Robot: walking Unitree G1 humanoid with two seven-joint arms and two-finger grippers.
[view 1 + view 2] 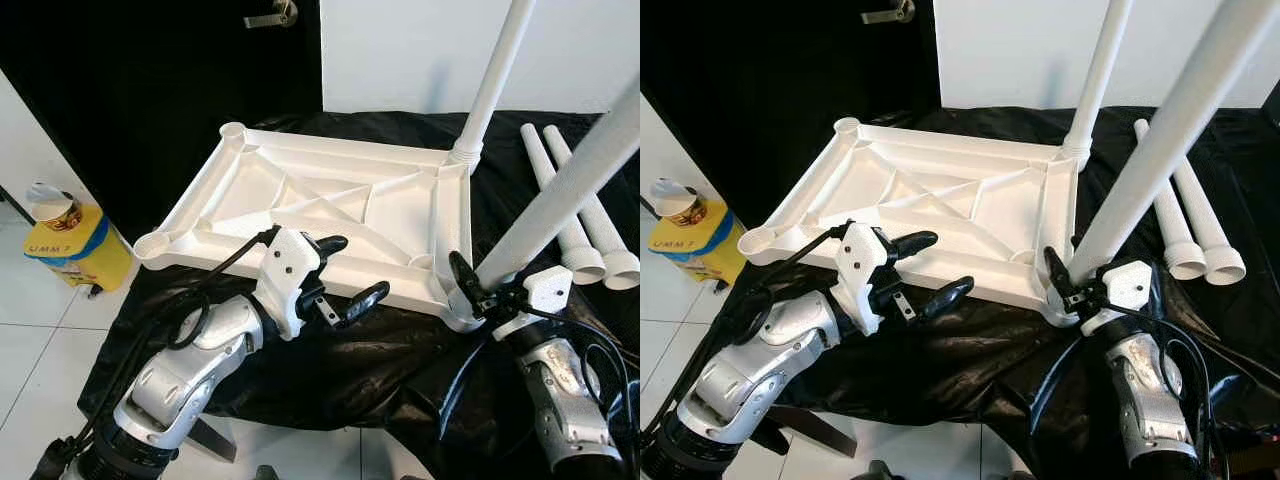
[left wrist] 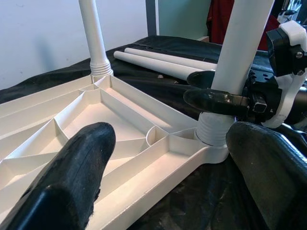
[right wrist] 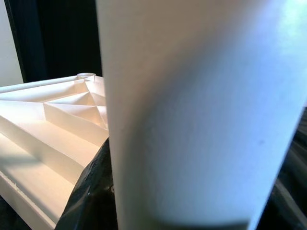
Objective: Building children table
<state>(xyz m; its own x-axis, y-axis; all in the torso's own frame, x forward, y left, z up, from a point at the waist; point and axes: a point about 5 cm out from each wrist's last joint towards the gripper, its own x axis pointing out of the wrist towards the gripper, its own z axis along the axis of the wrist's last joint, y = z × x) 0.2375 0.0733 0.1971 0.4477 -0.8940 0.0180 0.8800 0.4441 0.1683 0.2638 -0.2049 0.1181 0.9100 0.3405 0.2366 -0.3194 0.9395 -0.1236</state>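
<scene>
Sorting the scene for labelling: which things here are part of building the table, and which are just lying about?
Job:
tabletop
far leg, fitted
near leg, held by right gripper
two spare legs
left gripper, open

Lying about:
yellow container
black sheet

We lose the top of the near leg (image 1: 560, 200) past the right edge of the head views, and the top of the far leg (image 1: 492, 80) past the upper edge. In the right wrist view the near leg is a blurred white mass hiding most of the tabletop (image 3: 43, 134). The yellow box (image 1: 70, 245) on the far left carries lettering too small to read.
</scene>
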